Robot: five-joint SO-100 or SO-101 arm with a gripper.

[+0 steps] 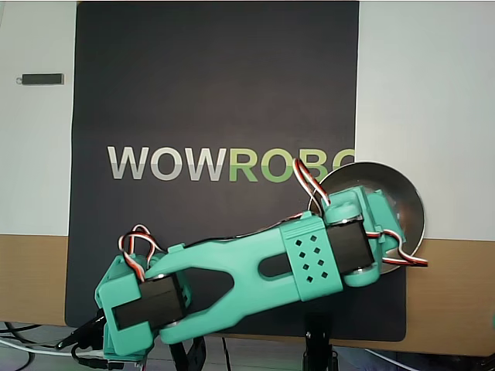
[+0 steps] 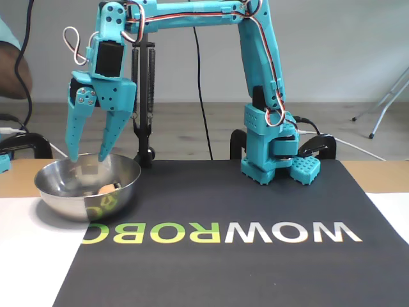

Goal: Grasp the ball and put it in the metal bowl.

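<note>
In the fixed view my teal gripper point(image 2: 88, 157) hangs open just above the metal bowl point(image 2: 83, 203), fingertips level with the rim and nothing between them. The ball point(image 2: 106, 188) shows as a small tan patch low inside the bowl, mostly hidden behind the near wall. In the overhead view the shiny bowl point(image 1: 407, 202) lies at the right edge of the mat. The arm's wrist point(image 1: 344, 243) covers the bowl's left half, the fingers and the ball.
A black mat point(image 2: 255, 256) with WOWROBO lettering covers the table middle. The arm's base point(image 2: 271, 157) stands at the back of the mat. A small dark bar point(image 1: 42, 79) lies on the white surface. A person's arm point(image 2: 9, 70) shows at the left edge.
</note>
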